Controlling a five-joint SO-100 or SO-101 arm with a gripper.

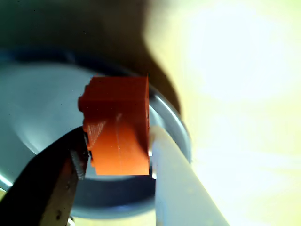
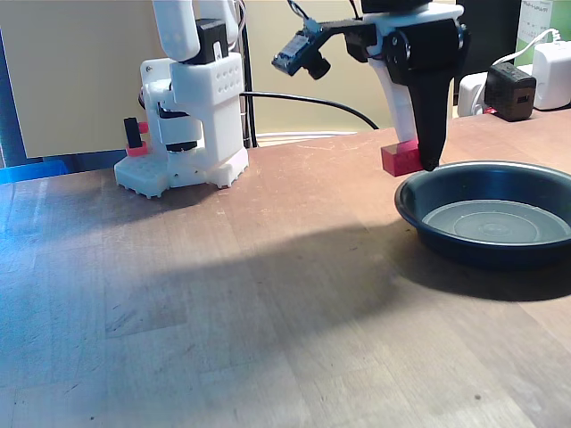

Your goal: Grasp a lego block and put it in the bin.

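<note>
Carrying is the step in hand: the brick has been picked up and is being brought to the dish, with the release not yet made. Nearest, in the wrist view, the hand [image 1: 117,162] is closed on the red brick [image 1: 117,127], a dark finger pressing its left side and a pale finger against its right, so the brick sits pinched between them with its studs facing left. Behind the brick in that view lies the grey floor of the dish [image 1: 37,108], with its rim curving round to the right, which suggests the brick hangs over the dish's edge or just inside it. From the fixed view the hand [image 2: 415,159] points straight down, holding the brick [image 2: 399,159] clear of the worktop [image 2: 223,294], just beside the near left rim of the dish [image 2: 464,245] and a little above it. The two views do not agree exactly on whether the brick is already over the bowl, so I cannot tell for certain. The next move, as I judge it, calls for a short shift toward the dish's middle, then opening the fingers to let the brick drop inside. Farther back stand the white robot base [image 2: 192,125] and a black charger [image 2: 510,89] with white plugs.
</note>
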